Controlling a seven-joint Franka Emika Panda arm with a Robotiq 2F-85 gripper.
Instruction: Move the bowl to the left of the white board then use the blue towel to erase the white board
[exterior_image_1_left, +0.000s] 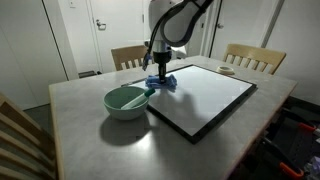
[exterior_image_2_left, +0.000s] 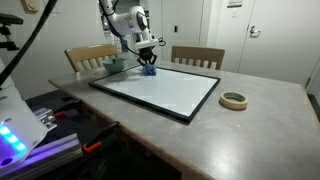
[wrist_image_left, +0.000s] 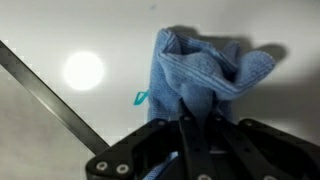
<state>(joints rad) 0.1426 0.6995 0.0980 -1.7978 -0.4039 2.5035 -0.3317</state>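
The pale mint-green bowl (exterior_image_1_left: 126, 101) with its utensil piece sits on the table just off the white board's edge; it is in plain view in both exterior views (exterior_image_2_left: 113, 64). The white board (exterior_image_1_left: 205, 95) with its black frame lies flat on the table, also shown in an exterior view (exterior_image_2_left: 160, 90) and the wrist view (wrist_image_left: 80, 40). My gripper (exterior_image_1_left: 160, 77) is shut on the blue towel (wrist_image_left: 205, 70), pressing it on the board near the corner next to the bowl. The towel also shows in both exterior views (exterior_image_1_left: 162, 84) (exterior_image_2_left: 148, 70).
A tape roll (exterior_image_2_left: 234, 100) lies on the table beside the board. Wooden chairs (exterior_image_1_left: 248, 58) (exterior_image_2_left: 197, 56) stand at the table's far sides. A small teal mark (wrist_image_left: 140, 97) shows on the board by the towel. A bright light glare (wrist_image_left: 84, 70) reflects on the board.
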